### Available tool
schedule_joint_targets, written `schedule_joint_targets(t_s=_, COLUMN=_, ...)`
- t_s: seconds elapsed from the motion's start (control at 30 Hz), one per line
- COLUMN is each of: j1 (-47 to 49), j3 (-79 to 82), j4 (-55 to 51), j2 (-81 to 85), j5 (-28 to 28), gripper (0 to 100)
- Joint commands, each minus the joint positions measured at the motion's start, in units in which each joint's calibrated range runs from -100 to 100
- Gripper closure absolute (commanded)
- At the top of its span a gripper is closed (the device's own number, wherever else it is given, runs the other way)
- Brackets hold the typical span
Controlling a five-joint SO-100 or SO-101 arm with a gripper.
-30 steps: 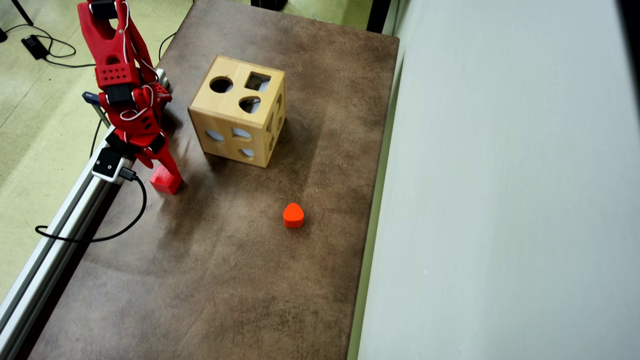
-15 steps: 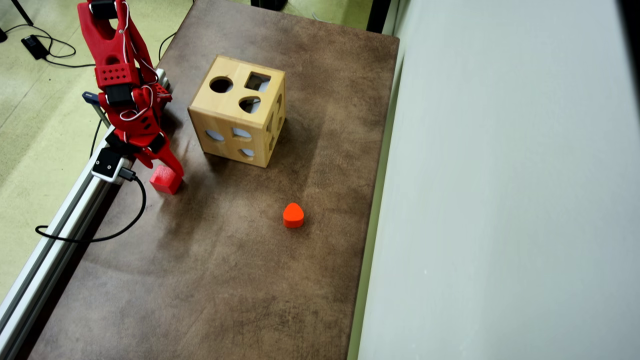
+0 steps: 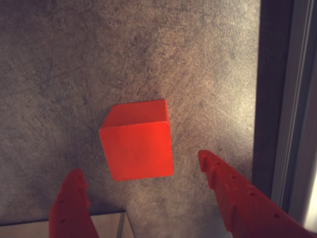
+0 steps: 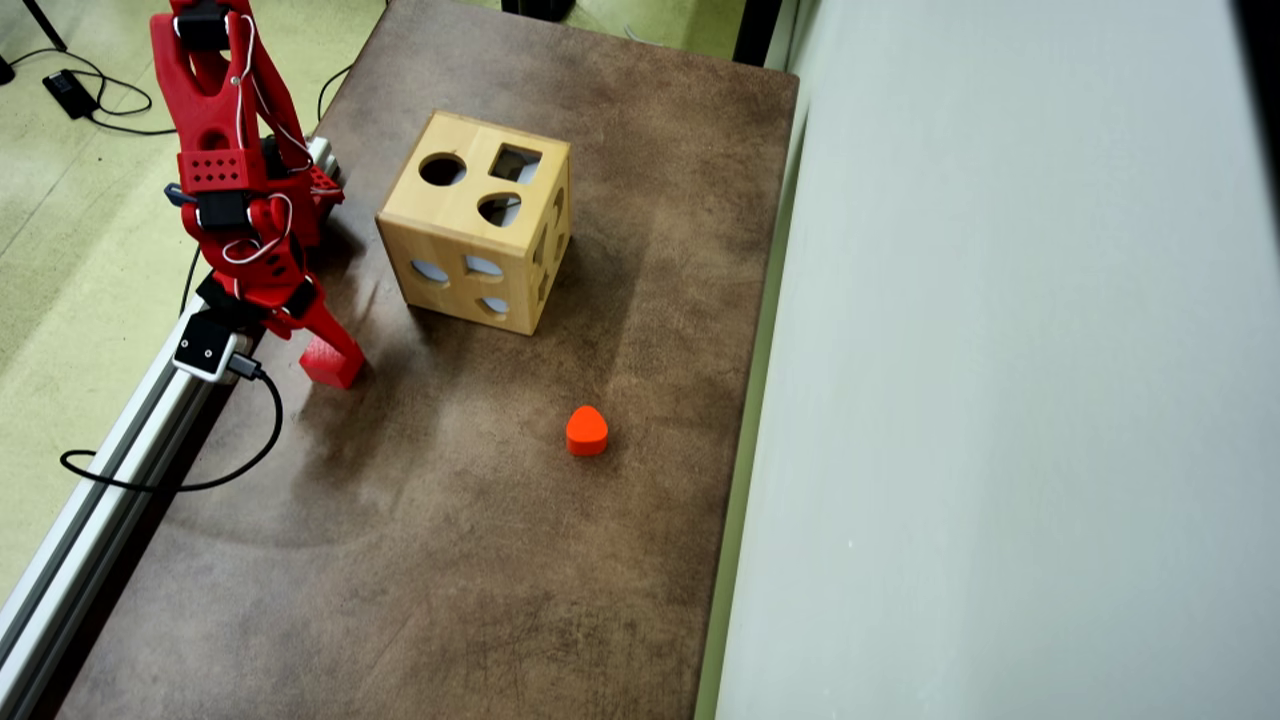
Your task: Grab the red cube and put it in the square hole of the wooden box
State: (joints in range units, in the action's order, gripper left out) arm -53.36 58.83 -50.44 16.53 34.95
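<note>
- My gripper was spread open, its fingers either side of the red cube with a gap on each side, nothing grasped.
- The red cube sat on the table, near its left edge in the overhead view.
- It looked rigid and light; opposite flat faces suit the grip.
- The wooden box stood well apart, with open table between.

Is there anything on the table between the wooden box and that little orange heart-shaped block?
No. In the overhead view, only bare brown tabletop separates the wooden box from the heart-shaped block.

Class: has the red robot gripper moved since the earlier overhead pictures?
Yes. The red robot gripper shifted slightly left in the overhead view, away from the light wooden box, over the small red cube.
</note>
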Motion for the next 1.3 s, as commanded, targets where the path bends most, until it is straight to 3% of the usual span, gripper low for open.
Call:
schedule_joint_targets(t_s=0.0, j1=0.4, j3=-2.5, j4=0.6, j2=-0.2, j5=0.3, gripper=64)
schedule_joint_targets(t_s=0.4, j1=0.5, j3=-2.4, j4=8.5, j2=-7.1, j5=0.3, gripper=64)
schedule_joint_targets(t_s=1.27, j1=3.3, j3=-1.5, j4=7.9, j2=-11.1, j5=0.0, gripper=64)
